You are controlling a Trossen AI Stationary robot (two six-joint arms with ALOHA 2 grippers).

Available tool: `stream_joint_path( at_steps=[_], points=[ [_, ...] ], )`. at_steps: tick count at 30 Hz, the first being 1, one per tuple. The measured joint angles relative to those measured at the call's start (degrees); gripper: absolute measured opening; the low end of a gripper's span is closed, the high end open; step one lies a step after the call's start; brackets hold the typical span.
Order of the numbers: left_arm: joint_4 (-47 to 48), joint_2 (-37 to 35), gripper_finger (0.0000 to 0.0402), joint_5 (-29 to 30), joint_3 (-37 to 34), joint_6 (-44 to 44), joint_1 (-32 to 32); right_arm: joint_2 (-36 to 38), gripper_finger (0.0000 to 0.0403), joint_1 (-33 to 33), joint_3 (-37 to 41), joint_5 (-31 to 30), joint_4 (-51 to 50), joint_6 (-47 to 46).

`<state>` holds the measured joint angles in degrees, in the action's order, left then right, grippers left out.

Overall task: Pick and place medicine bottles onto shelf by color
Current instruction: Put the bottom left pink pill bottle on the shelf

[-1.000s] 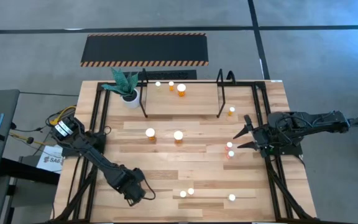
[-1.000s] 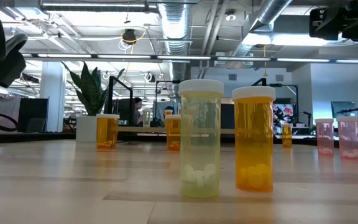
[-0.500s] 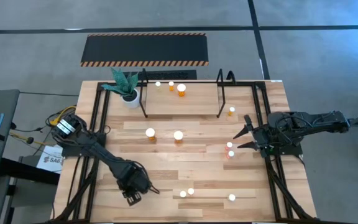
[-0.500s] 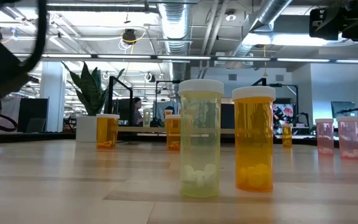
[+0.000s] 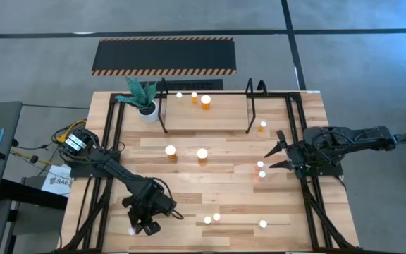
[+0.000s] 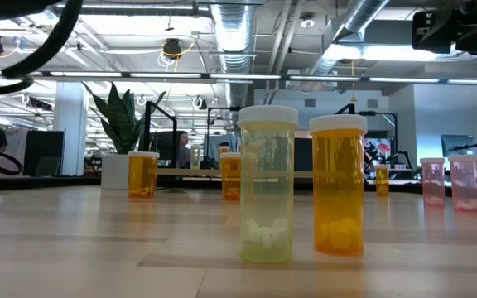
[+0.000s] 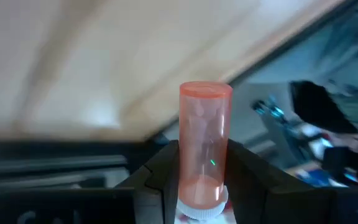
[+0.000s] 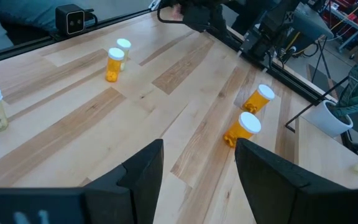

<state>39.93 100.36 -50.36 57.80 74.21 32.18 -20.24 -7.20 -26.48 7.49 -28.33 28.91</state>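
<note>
A red-pink medicine bottle [image 7: 204, 149] sits clamped in the left gripper [image 5: 141, 227], white cap down between the two dark fingers [image 7: 157, 180], body sticking out past them in the left wrist view. From above, that gripper is over the near left corner of the desk [image 5: 189, 176], close to the front edge. Nearby along the front, a yellow bottle [image 6: 267, 184] and an orange bottle [image 6: 338, 184] stand upright just beside each other, filling the middle of the low view, with one more white-capped bottle [image 5: 263, 224] further right. Mid-desk, two orange bottles [image 5: 170, 151] [image 5: 202, 154] stand near one another. Over on the right, two pink bottles [image 5: 261, 170] stand just in front of the right gripper [image 5: 276, 156], whose fingers are spread apart and empty, hovering near the desk's right rail. At the back, the shelf [image 5: 206, 113], a light board between black hoop uprights, carries three bottles along its far edge, an orange one [image 5: 206, 101] the largest of them. Another small orange bottle [image 5: 262, 126] stands on the desk just outside the shelf's right upright. A green plant in a white pot [image 5: 145, 102] sits by the shelf's left end, and a black hazard-striped mat [image 5: 163, 56] lies on the floor beyond.
</note>
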Motion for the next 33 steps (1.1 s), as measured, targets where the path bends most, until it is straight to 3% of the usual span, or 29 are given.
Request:
stream_joint_path(
  at_steps=[8, 17, 24, 28, 33],
  points=[
    [-12.24, -0.02, 0.0094, -4.11, 0.02, 11.65, -0.25, -0.01, 0.0223, 0.02, 0.00, 0.00, -0.01, 0.00],
    [-28.83, -0.07, 0.0094, 4.29, 0.07, 24.59, -0.32, -0.01, 0.0223, 0.23, 0.00, 0.00, 0.09, 10.14],
    [-31.91, -0.09, 0.0094, 4.47, 0.07, 28.95, -0.32, -0.01, 0.0223, 0.62, 0.00, -0.63, 1.46, 17.34],
    [-31.92, -0.10, 0.0094, 4.08, 0.07, 29.07, -0.61, -0.73, 0.0223, 0.26, 0.00, 4.25, 4.73, 13.69],
    [-31.95, -0.11, 0.0094, 0.46, 0.07, 31.33, -1.73, -2.55, 0.0223, -1.47, 0.00, 10.13, 9.97, 1.72]
  ],
)
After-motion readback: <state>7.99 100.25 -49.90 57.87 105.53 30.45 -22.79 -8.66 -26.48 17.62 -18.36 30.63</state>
